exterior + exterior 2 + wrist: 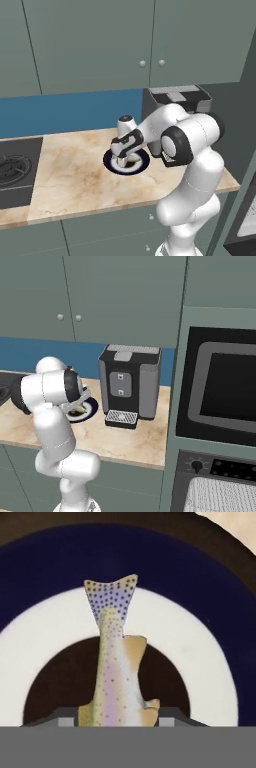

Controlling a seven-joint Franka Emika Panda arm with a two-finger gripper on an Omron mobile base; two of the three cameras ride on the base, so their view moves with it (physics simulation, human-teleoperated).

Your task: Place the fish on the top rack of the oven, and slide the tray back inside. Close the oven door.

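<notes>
Hand on the fish
The hand (118, 721) grips the fish (116, 677) over the plate (200, 662), tail toward 12 o'clock, on the counter (75, 175)

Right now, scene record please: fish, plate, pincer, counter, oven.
fish: lies on the plate, tail pointing away from the hand camera
plate: dark blue rim, white ring, on the marble counter
pincer: down over the plate, fingertips on either side of the fish
coffee machine: right of the plate
oven: built in, right of counter
</notes>
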